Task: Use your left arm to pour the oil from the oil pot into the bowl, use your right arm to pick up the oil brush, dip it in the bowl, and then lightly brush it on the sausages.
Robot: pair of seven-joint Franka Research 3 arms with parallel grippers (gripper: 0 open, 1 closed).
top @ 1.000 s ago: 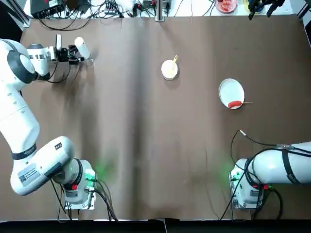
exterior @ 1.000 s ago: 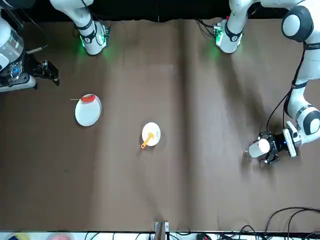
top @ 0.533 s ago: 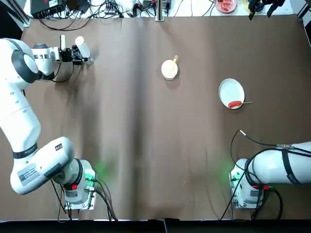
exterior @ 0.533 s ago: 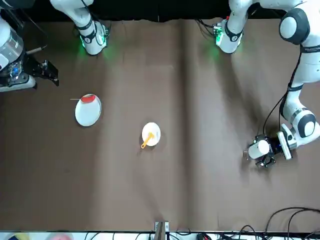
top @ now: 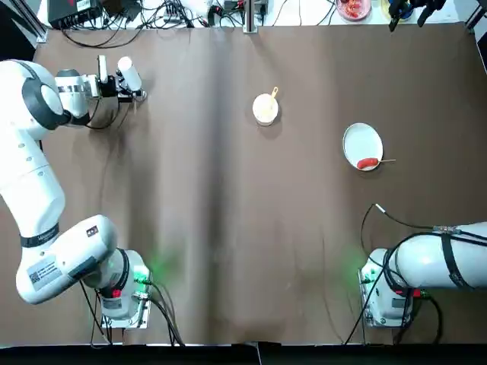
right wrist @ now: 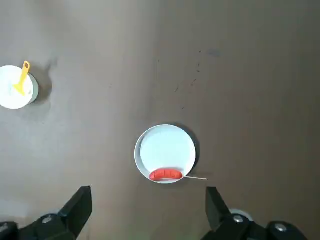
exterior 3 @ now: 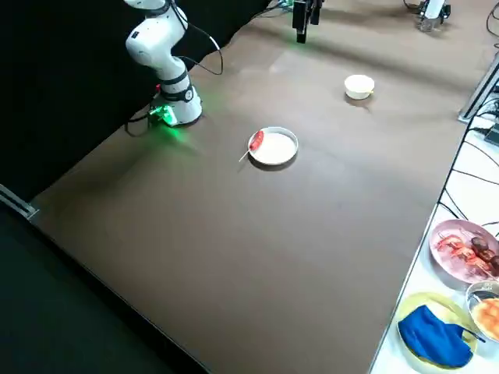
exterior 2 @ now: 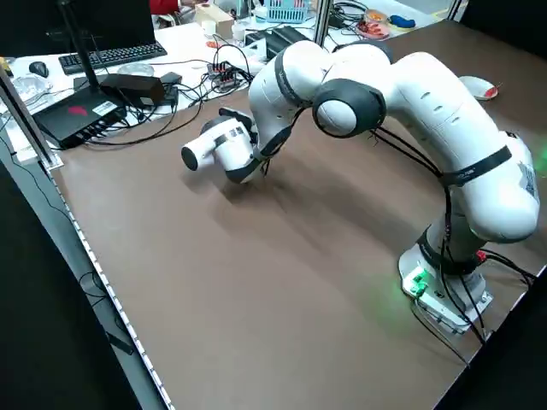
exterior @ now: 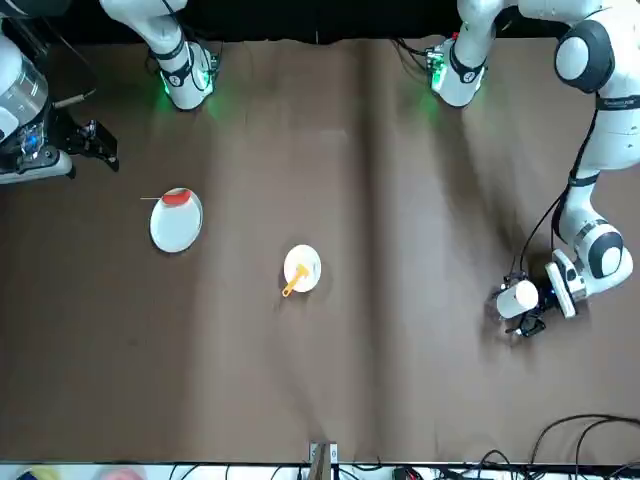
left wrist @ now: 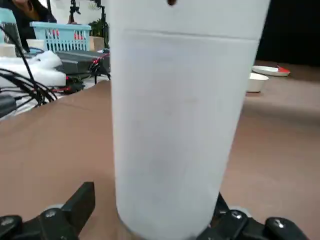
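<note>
Left gripper (top: 134,96) open, fingers apart, oil pot (top: 129,74) at my fingers; can't tell if they touch it. Top view: I'm over the table (top: 228,213) on my arm's side, bowl (top: 265,110) well off to my right, oil brush (top: 275,93) in it, handle over the rim. Plate (top: 361,145) farther right, sausage (top: 367,163) on it, skewer past the rim.

Front view: pot tilted at my fingers. My right gripper (exterior: 102,145) is parked beyond the plate from me.

Left side view: my grip is hidden.

Right side view: bowl lies between me and the plate.

Left wrist view: pot's white body fills the space before me.

Right wrist view: right fingers apart, nothing between them.
</note>
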